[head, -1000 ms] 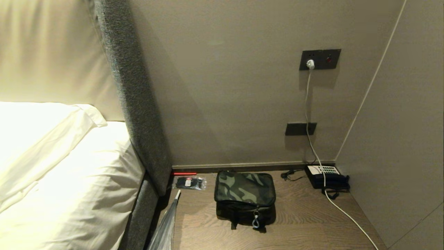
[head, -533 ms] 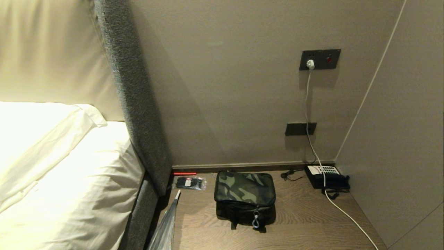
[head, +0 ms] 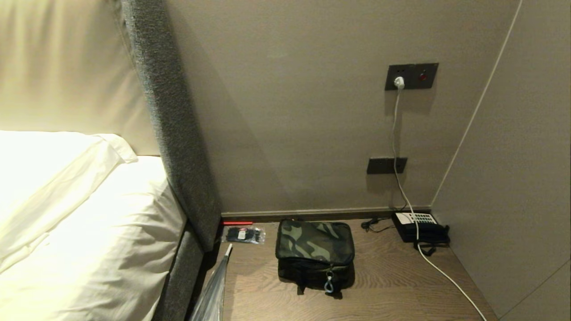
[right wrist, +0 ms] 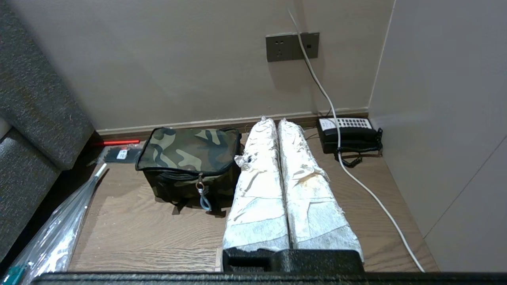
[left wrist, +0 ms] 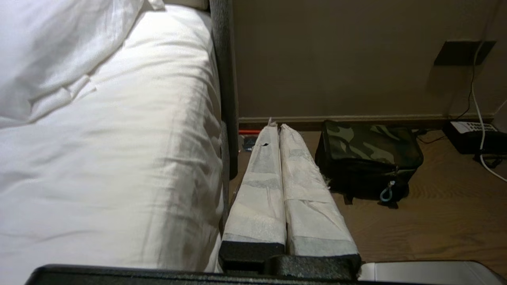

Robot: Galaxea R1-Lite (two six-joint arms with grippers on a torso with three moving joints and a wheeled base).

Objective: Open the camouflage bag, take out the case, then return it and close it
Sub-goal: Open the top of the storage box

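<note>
The camouflage bag (head: 315,252) stands zipped shut on a wooden floor, near the wall. A metal clip with a blue loop (head: 328,283) hangs from the zipper on its front face. The case is hidden. Neither arm shows in the head view. In the left wrist view my left gripper (left wrist: 276,126) is shut and empty, hovering beside the bed edge, with the bag (left wrist: 370,154) off to one side and apart from it. My right gripper (right wrist: 274,120) is also shut and empty, held above the wood between the bag (right wrist: 188,156) and the telephone.
A black telephone (head: 419,226) sits in the right corner, with a white cable (head: 399,178) running down from the wall socket across the wood. On the left are a bed (head: 89,223), a grey headboard panel (head: 174,133), a small black packet (head: 244,234) and a plastic-wrapped item (head: 214,290).
</note>
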